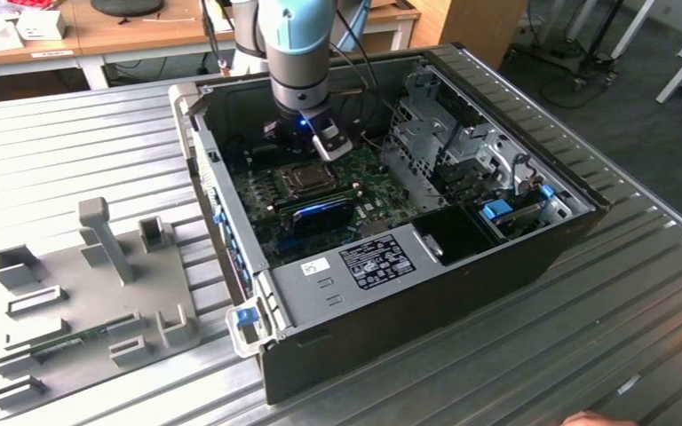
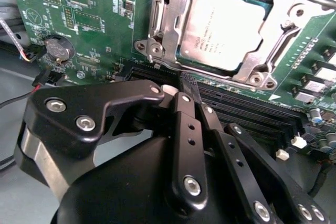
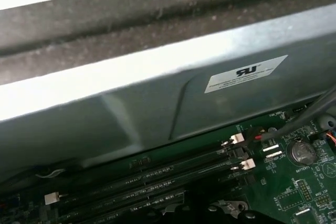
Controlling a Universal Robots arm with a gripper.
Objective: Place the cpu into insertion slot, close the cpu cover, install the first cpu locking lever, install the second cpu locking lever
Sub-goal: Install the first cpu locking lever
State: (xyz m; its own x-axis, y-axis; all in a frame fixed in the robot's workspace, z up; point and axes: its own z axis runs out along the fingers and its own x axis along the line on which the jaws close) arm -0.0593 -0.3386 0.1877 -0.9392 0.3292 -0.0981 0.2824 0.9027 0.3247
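The cpu (image 2: 224, 29) sits in the insertion slot (image 2: 157, 22) under the closed cpu cover (image 2: 273, 40), thin, stiff metal. The tool (image 2: 188, 88), pressed together and empty, hovers beside it.

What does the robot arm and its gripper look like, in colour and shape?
In the exterior view the arm is a thick round tube, light blue above and grey below, with dark cables alongside and a blue light at the wrist. In the second wrist view the gripper is matte black, made of flat linked bars with silver screws.
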